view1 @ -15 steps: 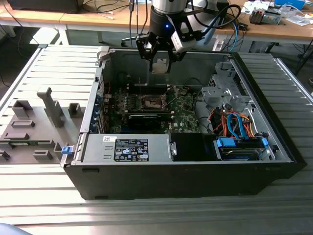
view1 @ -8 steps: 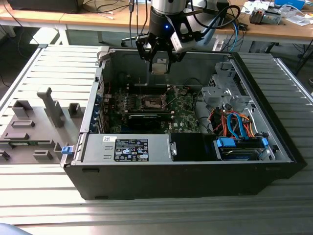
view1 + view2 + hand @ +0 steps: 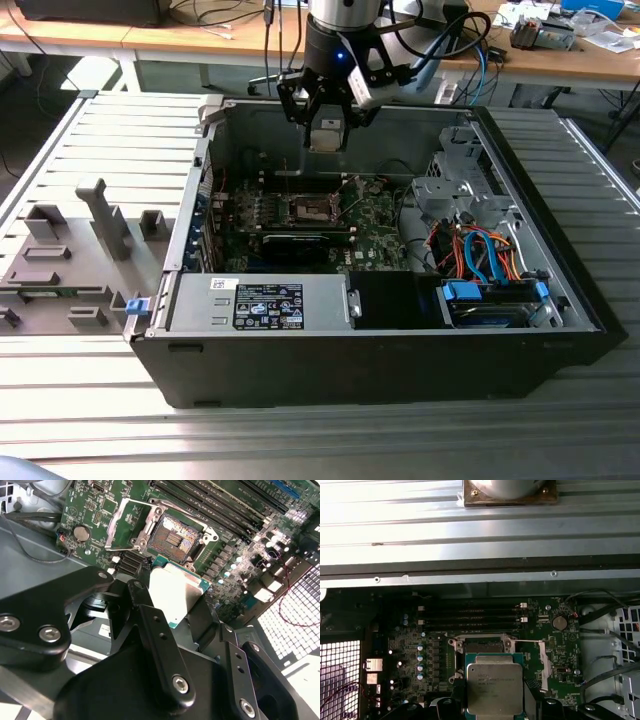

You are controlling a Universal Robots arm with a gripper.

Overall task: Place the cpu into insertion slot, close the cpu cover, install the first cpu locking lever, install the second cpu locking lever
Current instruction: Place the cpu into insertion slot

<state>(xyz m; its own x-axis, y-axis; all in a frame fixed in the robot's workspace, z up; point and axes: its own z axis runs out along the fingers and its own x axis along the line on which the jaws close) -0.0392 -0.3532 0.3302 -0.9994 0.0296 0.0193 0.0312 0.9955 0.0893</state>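
Observation:
My gripper (image 3: 328,128) hangs over the back of the open computer case (image 3: 400,360), shut on the cpu (image 3: 172,592), a flat silver-grey square on a green base. In both wrist views the chip sits between the black fingers (image 3: 150,625); in the first wrist view the cpu (image 3: 494,687) covers part of the socket below it. The insertion slot (image 3: 172,537) is a dark square socket on the green board, bare inside, below and ahead of the chip (image 3: 312,208). The cpu cover (image 3: 141,503) is swung open beside the socket.
Long black memory slots lie just in front of the socket. Memory slots (image 3: 470,615) run behind it. A power supply (image 3: 260,300) fills the front left, and a drive cage with coloured cables (image 3: 480,255) is at the exterior view's right. Grey fixtures (image 3: 80,250) stand outside the case.

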